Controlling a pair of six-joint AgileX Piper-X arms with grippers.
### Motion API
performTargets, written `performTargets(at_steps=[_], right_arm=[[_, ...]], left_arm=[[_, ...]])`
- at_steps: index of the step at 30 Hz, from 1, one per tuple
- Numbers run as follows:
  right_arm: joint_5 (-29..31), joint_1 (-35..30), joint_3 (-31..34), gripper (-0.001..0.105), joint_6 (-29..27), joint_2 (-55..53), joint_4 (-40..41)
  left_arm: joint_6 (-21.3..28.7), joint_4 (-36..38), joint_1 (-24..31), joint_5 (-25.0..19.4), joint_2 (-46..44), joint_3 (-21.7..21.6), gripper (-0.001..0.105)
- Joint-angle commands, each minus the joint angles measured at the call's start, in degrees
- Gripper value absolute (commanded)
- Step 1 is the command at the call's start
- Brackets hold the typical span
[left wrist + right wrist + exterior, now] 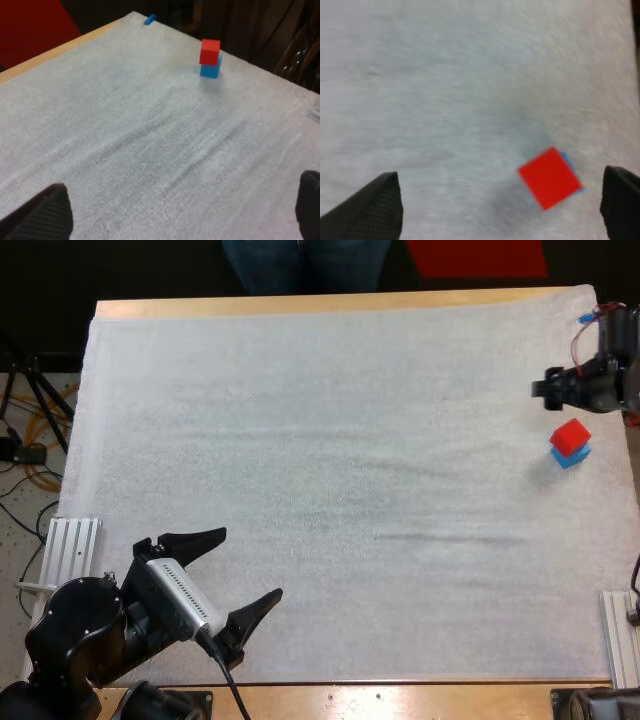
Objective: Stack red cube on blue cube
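- The red cube (pixel 570 436) sits on top of the blue cube (pixel 573 457), close to the mat's right edge in its far half.
- The red cube is turned a little on the blue one. From above, through my right wrist camera, a thin strip of the blue cube (pixel 569 162) shows past one edge of the red cube (pixel 549 177).
- My right pincer (pixel 541 389) hangs near the mat's far right corner, just beyond the stack towards the far edge and not touching it.
- Its two black fingers (pixel 379 204) are spread wide. The stack lies on the mat between them, closer to one finger, and touches neither, so this pincer grips nothing.
- My left pincer (pixel 248 564) is over the mat's near left corner, well away from the cubes.
- Its fingers (pixel 42 214) also stand wide apart with only bare white mat (pixel 150 130) between them, so it is empty too.
- From my left wrist camera the stack stands upright far across the mat, by its far side edge: red cube (pixel 210 51) above, blue cube (pixel 211 70) below.
- The wooden table (pixel 330 302) shows as a strip along the mat's far edge.
- A person's legs (pixel 305 262) stand behind that far edge, near its middle.
- A pale ribbed metal rail (pixel 72 546) lies along the mat's left edge beside my left arm.
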Motion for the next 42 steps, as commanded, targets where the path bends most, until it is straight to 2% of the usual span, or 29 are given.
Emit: performTargets(at_steps=[1,2,4,7,11,14,16,17,19,20,22,32,38,42], right_arm=[[-0.82,2.03,-0.55,0.078,0.30,-2.39,-0.43],[-0.82,2.90,-0.55,0.078,0.47,-3.11,-0.53],[-0.82,5.82,-0.35,0.078,2.82,-5.73,-1.48],[-0.82,7.35,1.31,0.078,4.31,-8.35,-4.50],[-0.34,6.70,3.68,0.078,4.60,-10.71,-5.28],[0.03,5.35,6.57,0.078,3.48,-13.02,-5.21],[0.02,3.26,8.81,0.078,3.31,-15.56,-5.21],[0.02,2.65,9.45,0.078,3.11,-16.32,-5.21],[0.02,0.02,11.92,0.078,1.76,-19.38,-5.21],[0.02,-0.76,12.59,0.078,1.42,-20.27,-5.21],[-0.08,-3.42,15.51,0.078,1.18,-24.34,-5.73],[0.82,-4.18,27.08,0.078,-0.06,-43.67,-6.70],[0.82,-4.01,33.18,0.078,0.20,-56.73,-5.00],[0.96,-4.01,36.61,0.078,0.19,-65.07,-2.61]], left_arm=[[-0.56,-1.01,-0.23,-1.15,0.32,-0.42,0.087],[-0.62,-1.01,-0.23,-2.17,0.43,-0.42,0.087],[-0.60,-1.01,-0.23,-7.93,0.86,-0.42,0.087],[-0.37,-1.27,0.38,-13.88,1.98,-0.42,0.087],[1.01,-2.81,3.74,-14.00,3.62,-0.42,0.087],[3.17,-4.50,8.91,-14.13,4.75,-0.42,0.087],[4.19,-5.62,14.74,-13.72,5.36,-0.42,0.087],[4.59,-5.76,15.80,-13.35,5.41,-0.42,0.087],[5.92,-5.93,22.46,-10.00,5.40,-0.42,0.087],[6.14,-5.93,23.95,-9.42,5.40,-0.42,0.087],[4.73,-5.97,27.50,-8.99,5.40,-0.42,0.087],[2.74,-2.78,28.58,-6.81,2.82,-0.87,0.087],[2.94,-1.39,28.58,-6.81,-4.56,-0.87,0.087],[3.55,2.44,28.58,-6.81,-10.17,-0.57,0.087]])
